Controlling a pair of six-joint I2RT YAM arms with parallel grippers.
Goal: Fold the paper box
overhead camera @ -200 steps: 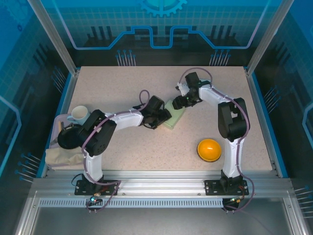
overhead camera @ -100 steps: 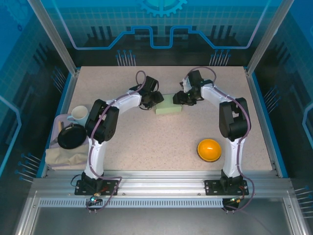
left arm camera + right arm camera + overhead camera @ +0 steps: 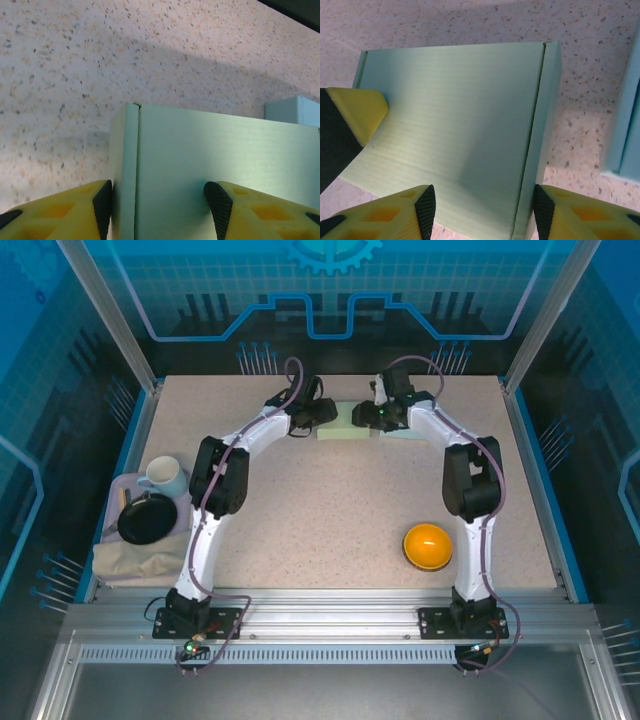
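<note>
The paper box (image 3: pixel 345 428) is pale green, folded shut, and lies on the speckled table at the far centre. My left gripper (image 3: pixel 322 416) is at its left end and my right gripper (image 3: pixel 366 416) at its right end. In the left wrist view the jaws stand apart over the box (image 3: pixel 200 165): the left pad (image 3: pixel 103 207) is against its side edge and the right pad (image 3: pixel 218 202) is on its top face. In the right wrist view the right pad (image 3: pixel 543 210) touches the side strip of the box (image 3: pixel 460 120), while the left pad (image 3: pixel 425 207) overlaps its near edge. Neither pair pinches the box.
A pale blue piece (image 3: pixel 626 125) lies just right of the box. An orange bowl (image 3: pixel 427 545) sits near the right arm's base. A cup (image 3: pixel 163 476), a black pan (image 3: pixel 148 519) and a cloth (image 3: pixel 130 562) are at the left edge. The back wall is close behind the box.
The box has gone from the table's middle to the far centre and now lies square. Both grippers moved away from the bases with it, and their jaws narrowed a little.
</note>
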